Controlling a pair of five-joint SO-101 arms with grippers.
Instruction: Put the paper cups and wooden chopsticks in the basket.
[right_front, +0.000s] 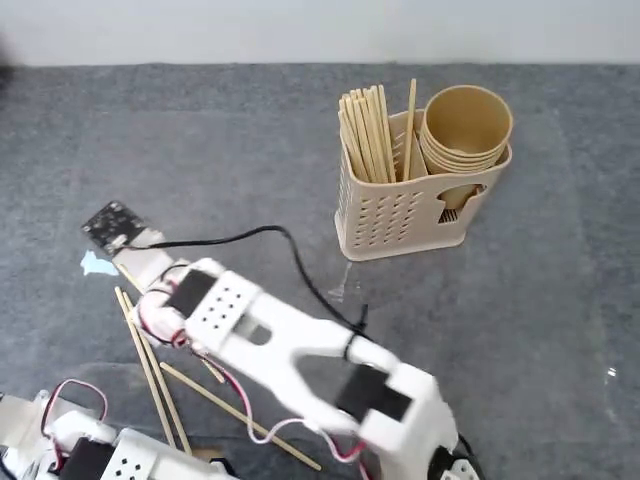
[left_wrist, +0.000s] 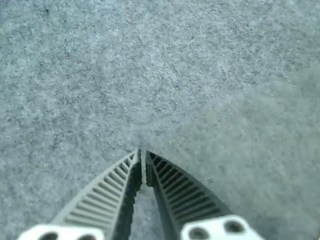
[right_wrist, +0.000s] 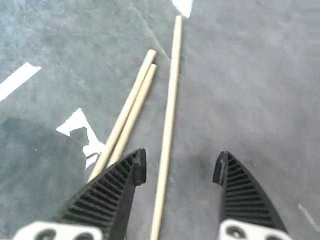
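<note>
- Far right on the grey worktop (right_front: 200, 150): basket (right_front: 400, 215), upright — paper cups (right_front: 466, 125) stacked in its right compartment, a bundle of wooden chopsticks (right_front: 365, 135) standing in its left.
- Near left, flat on the worktop: loose chopsticks (right_front: 150, 370), well apart from the basket.
- Right arm (right_front: 290, 345) stretched across above them; jaws part open, gripping nothing, a single chopstick (right_wrist: 169, 100) lying between them and a touching pair (right_wrist: 127, 112) just beside.
- Left arm (right_front: 100, 455) at the near-left edge; jaws closed tip to tip — empty, over bare worktop.
</note>
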